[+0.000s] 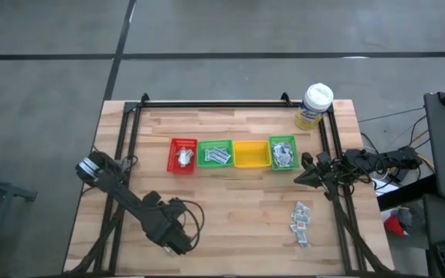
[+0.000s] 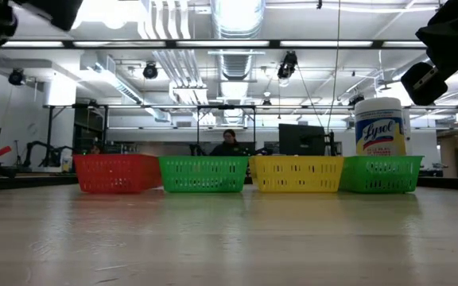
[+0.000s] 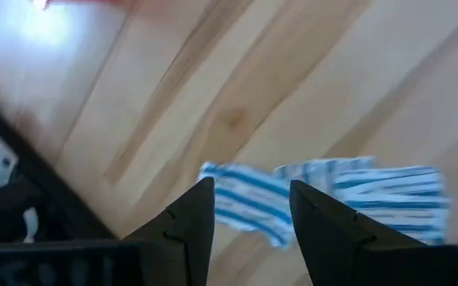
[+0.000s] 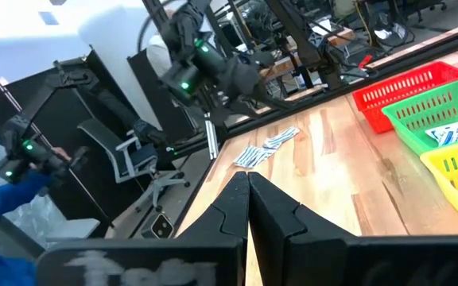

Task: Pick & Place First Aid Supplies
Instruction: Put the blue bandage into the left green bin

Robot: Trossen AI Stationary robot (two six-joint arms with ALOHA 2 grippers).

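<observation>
I had the left gripper (image 3: 249, 210) low over the desk (image 1: 230, 208) near its front-left corner, fingers spread and holding nothing, with blue-striped white sachets (image 3: 324, 195) lying flat on the wood just past its tips. The right gripper (image 4: 247, 199) hung at the desk's right edge, beside the outer green bin (image 1: 283, 153), fingers pressed together and empty. More first aid supplies lay in a loose heap (image 1: 301, 224) toward the front-right corner, with others already in the red bin (image 1: 183, 155) and both green bins.
</observation>
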